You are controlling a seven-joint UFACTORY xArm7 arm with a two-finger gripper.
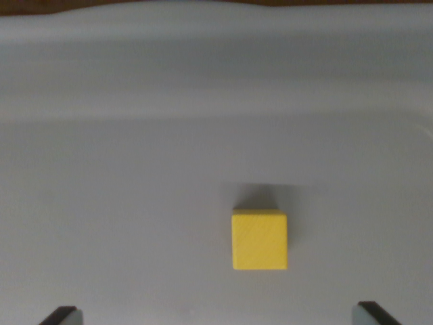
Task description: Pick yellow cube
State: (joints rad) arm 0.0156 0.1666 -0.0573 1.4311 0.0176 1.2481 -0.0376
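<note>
Yellow wooden cube (260, 240) sits on pale grey counter (135, 203), lower centre-right of frame. Hand (218, 315) spread wide, empty; cube lies ahead between fingertips, offset toward the right one.

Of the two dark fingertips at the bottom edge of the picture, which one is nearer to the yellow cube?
The fingertip at the wrist view's right is nearer: the yellow cube lies right of centre, farther from the left fingertip.
</note>
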